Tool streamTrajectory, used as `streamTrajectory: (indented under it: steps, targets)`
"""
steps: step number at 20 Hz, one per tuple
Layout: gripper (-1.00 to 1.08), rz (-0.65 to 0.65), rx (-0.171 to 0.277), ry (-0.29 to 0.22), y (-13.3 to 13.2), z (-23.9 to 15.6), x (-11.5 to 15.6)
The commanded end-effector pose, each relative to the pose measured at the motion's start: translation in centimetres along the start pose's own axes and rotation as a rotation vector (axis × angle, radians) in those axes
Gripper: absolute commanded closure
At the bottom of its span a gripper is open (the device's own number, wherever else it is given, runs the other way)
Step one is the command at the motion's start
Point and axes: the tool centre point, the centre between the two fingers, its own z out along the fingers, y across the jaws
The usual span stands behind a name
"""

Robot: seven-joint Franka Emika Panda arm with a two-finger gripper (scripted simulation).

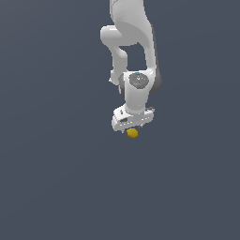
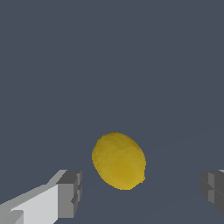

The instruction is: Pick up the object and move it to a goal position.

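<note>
As the exterior view shows it, the white Panda arm (image 1: 127,42) comes down from the 12 o'clock edge of the frame. Its upper links bend at an elbow, and the wrist section stands near vertical with the grey round joint cap (image 1: 138,80) facing the camera. The hand block sits slightly tilted at the bottom of the wrist, pointing downward toward the grey surface (image 1: 51,178).

The pincer (image 1: 131,127) is directly above the lemon (image 1: 132,133). In this view the lemon sits just under the hand, at its 6 o'clock, and looks tiny next to the hand's width. The fingers are mostly hidden behind the hand block here, so whether they reach the surface cannot be told.

Wrist view: the pincer (image 2: 142,194) is spread wide. One grey fingertip (image 2: 70,194) with its white finger body stands at about 8 o'clock of the lemon (image 2: 118,160). The other fingertip is cut by the frame edge, at about 4 o'clock of the lemon. Bare surface (image 2: 109,65) shows between each pad and the fruit, so neither finger touches it.

The lemon is yellow-orange, oval, with a small nub at one end and its long axis slanted. It lies on the surface between the two fingers, somewhat nearer the first. State of pincer: released, holding nothing.
</note>
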Motion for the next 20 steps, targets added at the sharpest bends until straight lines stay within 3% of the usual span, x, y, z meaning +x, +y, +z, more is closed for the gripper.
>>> streamTrajectory:
  steps: [1, 9, 20]
  targets:
    - [-0.92, -0.025, 0.004, -0.003, -0.9, 0.6, -0.4]
    - [-0.92, -0.030, 0.005, -0.005, -1.1, 1.2, -0.5]
    - [-0.92, -0.034, 0.005, -0.005, -1.2, 5.6, -0.7]
